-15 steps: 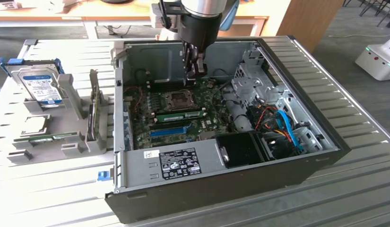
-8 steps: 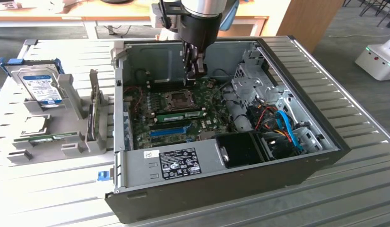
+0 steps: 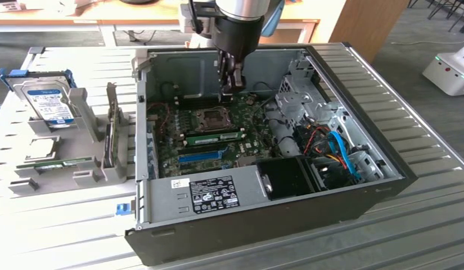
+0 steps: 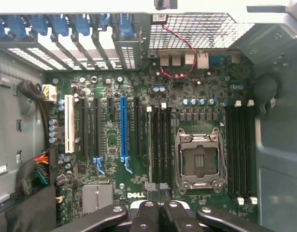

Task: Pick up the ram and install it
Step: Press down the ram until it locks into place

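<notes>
The ram (image 3: 213, 136), a long green stick, stands on edge in a motherboard slot just beside the CPU socket (image 3: 214, 117) inside the open computer case (image 3: 352, 185). In the wrist view it is seen edge-on as a thin pale line (image 4: 148, 145) among the black slots. My gripper (image 3: 233, 85) hangs above the motherboard, over the socket and a little above the ram, apart from it. Its fingers (image 4: 163, 191) are shut together with nothing between them.
A grey holder (image 3: 89, 169) at the exterior view's left carries a silver hard drive with a blue label (image 3: 52, 104) and another green stick (image 3: 63, 164). A blue slot (image 3: 200, 156), a black fan (image 3: 292, 177), cables and the drive cage (image 3: 307, 95) crowd the case.
</notes>
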You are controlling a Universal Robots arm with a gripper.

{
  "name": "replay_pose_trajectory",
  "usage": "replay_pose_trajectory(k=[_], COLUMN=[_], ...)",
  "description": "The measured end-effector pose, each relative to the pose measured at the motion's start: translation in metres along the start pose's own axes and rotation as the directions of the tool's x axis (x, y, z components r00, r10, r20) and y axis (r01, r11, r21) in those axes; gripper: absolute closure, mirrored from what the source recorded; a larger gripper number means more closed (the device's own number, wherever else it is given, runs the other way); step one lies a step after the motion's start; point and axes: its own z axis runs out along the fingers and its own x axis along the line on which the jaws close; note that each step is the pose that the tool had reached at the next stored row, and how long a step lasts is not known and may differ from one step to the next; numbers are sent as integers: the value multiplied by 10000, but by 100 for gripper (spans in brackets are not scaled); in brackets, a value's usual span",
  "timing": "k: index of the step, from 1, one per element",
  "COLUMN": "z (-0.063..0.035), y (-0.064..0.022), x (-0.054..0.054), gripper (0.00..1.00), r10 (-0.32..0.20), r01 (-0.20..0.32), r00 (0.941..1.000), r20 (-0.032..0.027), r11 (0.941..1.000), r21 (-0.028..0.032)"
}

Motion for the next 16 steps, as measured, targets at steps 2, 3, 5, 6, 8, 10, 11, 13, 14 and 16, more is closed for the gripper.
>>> replay_pose_trajectory(k=[2, 3, 5, 6, 8, 10, 11, 13, 14, 16], z=[1, 2, 1, 2, 2, 3, 3, 4, 4, 5], y=[0, 0, 0, 0, 0, 0, 0, 0, 0, 0], x=[0, 0, 0, 0, 0, 0, 0, 1, 1, 1], gripper=[89, 89, 89, 89, 89, 89, 89, 89, 89, 89], r10=[197, 290, 458, 551, 736, 989, 1126, 1403, 1543, 1813], r01=[-197, -290, -458, -551, -736, -989, -1127, -1403, -1544, -1813], r00=[9998, 9996, 9989, 9985, 9973, 9951, 9936, 9901, 9880, 9834], r20=[10, 14, 21, 26, 33, 44, 51, 63, 69, 83], r11=[9998, 9996, 9990, 9985, 9973, 9951, 9936, 9901, 9880, 9834], r21=[5, 8, 11, 14, 18, 23, 26, 32, 35, 39])
